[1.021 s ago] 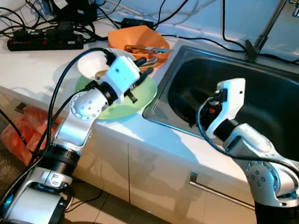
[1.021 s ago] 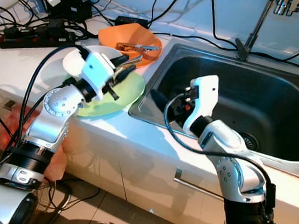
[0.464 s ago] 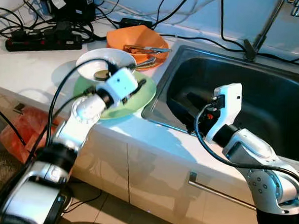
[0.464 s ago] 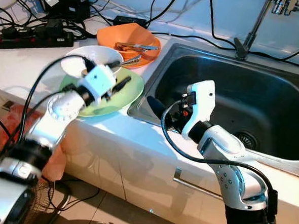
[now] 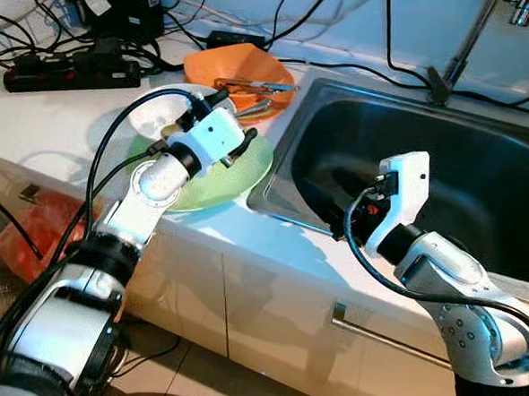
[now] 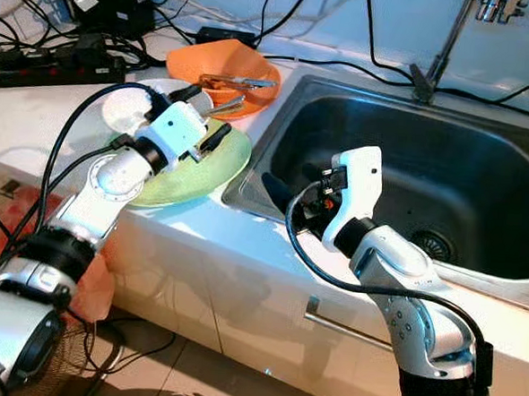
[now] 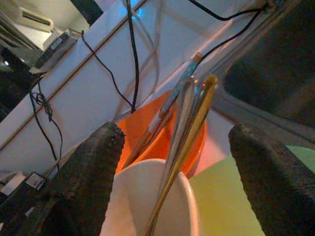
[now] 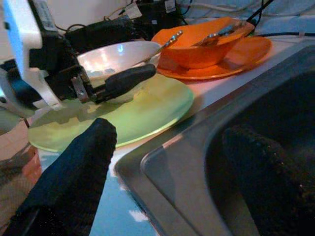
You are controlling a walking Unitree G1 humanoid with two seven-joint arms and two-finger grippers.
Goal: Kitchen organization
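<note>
The sink (image 5: 446, 164) sits sunk into the white bench (image 5: 54, 113), and everything else lies on the bench beside its left rim. Just beside that rim rests a green plate (image 5: 239, 174), with a white bowl (image 5: 162, 115) standing on it. Behind the bowl, near the sink's back corner, an orange bowl (image 5: 241, 71) holds tongs (image 5: 258, 87) and other utensils.

The left gripper (image 5: 226, 124) hovers over the green plate and the white bowl, its fingers (image 7: 88, 182) spread wide apart, holding nothing. The left wrist view looks between them at the utensils (image 7: 189, 115) rising from the bowls.

The right gripper (image 6: 292, 195) hangs at the sink's front left corner, just inside the basin, its fingers (image 8: 74, 172) also spread and empty.

A black power strip (image 5: 70, 69) and tangled cables (image 5: 123, 19) lie on the bench well apart from the sink, along the back wall.
</note>
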